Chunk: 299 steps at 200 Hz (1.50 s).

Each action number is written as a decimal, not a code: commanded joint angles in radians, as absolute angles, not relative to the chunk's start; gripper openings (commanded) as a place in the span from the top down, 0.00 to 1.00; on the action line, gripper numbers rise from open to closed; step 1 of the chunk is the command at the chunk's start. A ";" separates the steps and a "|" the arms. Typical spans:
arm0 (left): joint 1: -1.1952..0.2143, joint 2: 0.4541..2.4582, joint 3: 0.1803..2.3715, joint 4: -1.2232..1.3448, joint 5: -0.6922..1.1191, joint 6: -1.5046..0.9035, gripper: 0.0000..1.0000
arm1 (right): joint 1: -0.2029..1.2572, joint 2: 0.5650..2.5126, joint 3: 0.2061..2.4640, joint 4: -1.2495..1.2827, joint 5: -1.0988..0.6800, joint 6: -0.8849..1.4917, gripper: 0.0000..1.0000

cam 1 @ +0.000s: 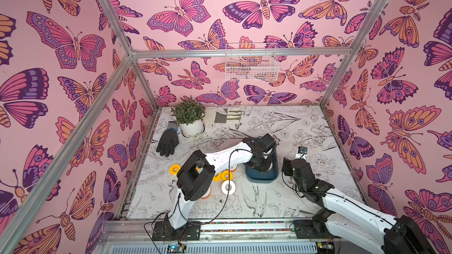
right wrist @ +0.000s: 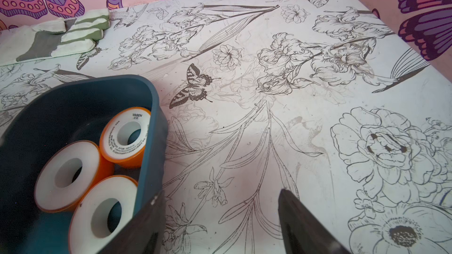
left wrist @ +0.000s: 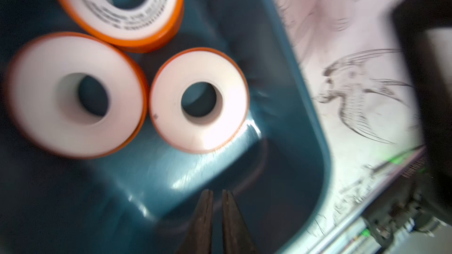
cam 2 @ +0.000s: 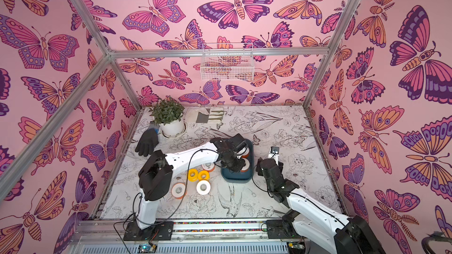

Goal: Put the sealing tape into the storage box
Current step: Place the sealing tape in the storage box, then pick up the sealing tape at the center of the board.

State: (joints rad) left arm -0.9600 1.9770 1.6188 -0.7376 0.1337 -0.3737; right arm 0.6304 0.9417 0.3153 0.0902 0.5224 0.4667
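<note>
Six sealing tape rolls (cam 1: 228, 186) are counted in a top view, outside the storage box (cam 1: 261, 180). Three more are seen in the left wrist view, boxed, just ahead of the narrowly parted, empty left gripper (left wrist: 217, 191). The right gripper (right wrist: 221, 191), wide and empty, is shown beside the box in its wrist view.

box (cam 2: 234, 179): two rolls (cam 2: 246, 165) showing inside | left arm (cam 2: 193, 158): reaching over box | table (cam 2: 269, 123): six loose rolls (cam 2: 203, 187) beside box

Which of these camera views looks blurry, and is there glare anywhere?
Left wrist view: motion-smeared, tape rolls and storage box soft, white glare on the box floor. Right wrist view: table sharp, right end effector a dark, soft silhouette. Both top views: sharp, evenly lit.
</note>
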 commanded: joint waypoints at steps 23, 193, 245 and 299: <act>-0.961 1.704 1.485 -0.764 0.036 -0.370 0.78 | 0.627 0.931 0.344 0.082 0.521 0.456 0.24; -0.836 0.753 0.966 -1.028 -0.374 -0.421 0.15 | 0.782 1.299 1.004 -0.463 0.315 0.305 0.17; -0.835 0.693 0.940 -1.038 -0.444 -0.455 0.15 | 0.926 1.685 1.392 -0.667 0.245 0.258 0.12; -0.834 0.686 0.934 -1.037 -0.452 -0.457 0.05 | 0.958 2.002 1.707 -0.809 0.134 0.282 0.09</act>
State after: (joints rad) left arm -0.8425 0.6846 0.9508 -1.0225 -0.4248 -0.4526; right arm 0.9493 1.9129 1.6012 -0.6788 0.1802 0.2832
